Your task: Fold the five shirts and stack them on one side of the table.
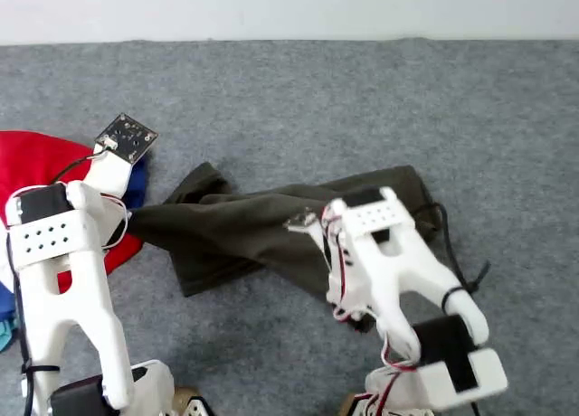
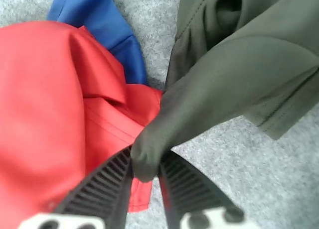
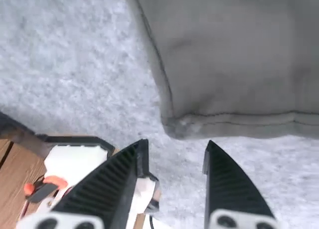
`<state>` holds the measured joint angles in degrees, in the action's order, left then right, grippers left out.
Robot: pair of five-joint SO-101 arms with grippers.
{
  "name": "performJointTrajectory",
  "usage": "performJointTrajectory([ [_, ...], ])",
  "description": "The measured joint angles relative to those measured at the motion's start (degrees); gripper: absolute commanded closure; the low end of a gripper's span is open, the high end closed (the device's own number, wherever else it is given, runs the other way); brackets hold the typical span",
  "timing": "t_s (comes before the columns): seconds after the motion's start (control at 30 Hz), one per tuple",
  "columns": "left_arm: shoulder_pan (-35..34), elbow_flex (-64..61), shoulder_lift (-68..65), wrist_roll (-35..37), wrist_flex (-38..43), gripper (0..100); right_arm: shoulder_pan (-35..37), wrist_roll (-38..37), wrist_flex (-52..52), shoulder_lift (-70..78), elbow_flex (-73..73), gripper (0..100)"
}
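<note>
- Olive-green is the main colour on the table: a dark olive-green shirt [image 1: 271,226] of thin cloth lies crumpled and drawn out long across the middle of the grey felt-like table cover [image 1: 362,99].
- One end of this dark olive-green shirt [image 2: 239,64] is pulled to a narrow tip. The tip points to the side where the white left arm [image 1: 63,244] stands.
- The left gripper [image 2: 145,164] is clenched on this tip. A small fold of olive cloth is squeezed between its two black ribbed fingers [image 2: 112,181].
- Just under and beside this gripper lies a smooth red shirt [image 2: 45,114], crumpled in a heap. The olive tip touches its edge.
- A blue shirt [image 2: 99,20] comes out from under the red shirt [image 1: 36,163]. From above, only a small corner of the blue shirt [image 1: 136,183] shows beside the left arm's wrist.
- The white right arm [image 1: 389,253] bends over the other half of the olive shirt, close to its near edge.
- The right gripper [image 3: 175,144] is released, with the jaws apart and nothing between them. It hangs over the grey cover just beside a stitched hem corner of the dark olive-green shirt [image 3: 234,55], and I cannot tell if it touches the cloth.
- A brown wooden board [image 3: 10,189] shows past the edge of the cover, near the base of an arm.
- A white wall [image 1: 271,9] runs along the far side of the table.
</note>
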<state>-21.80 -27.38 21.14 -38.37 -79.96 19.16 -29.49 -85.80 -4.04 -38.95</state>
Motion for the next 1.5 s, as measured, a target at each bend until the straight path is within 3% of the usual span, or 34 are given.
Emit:
performJointTrajectory([
  [0.23, 0.00, 0.00, 0.00, 0.00, 0.00, 98, 2.37, 0.35, 8.97, -3.25, -5.63, 80.9],
  [0.57, 0.00, 0.00, 0.00, 0.00, 0.00, 98, 2.11, 0.35, 14.24, 5.10, -3.96, 81.2],
  [0.77, 0.00, 0.00, 0.00, 0.00, 0.00, 98, 1.93, 0.35, 14.07, 9.41, -0.53, 96.5],
  [1.13, 0.00, 0.00, 0.00, 0.00, 0.00, 98, 1.67, 0.44, 13.54, 10.20, 0.62, 98.9],
  [1.33, 0.00, 3.52, 0.00, 0.00, 0.00, 98, 0.88, 0.26, 6.15, 4.31, 4.48, 98.9],
  [1.5, 0.00, 14.59, -0.09, 8.88, -4.04, 98, -4.57, -1.14, -5.10, -9.32, 15.74, 98.9],
])
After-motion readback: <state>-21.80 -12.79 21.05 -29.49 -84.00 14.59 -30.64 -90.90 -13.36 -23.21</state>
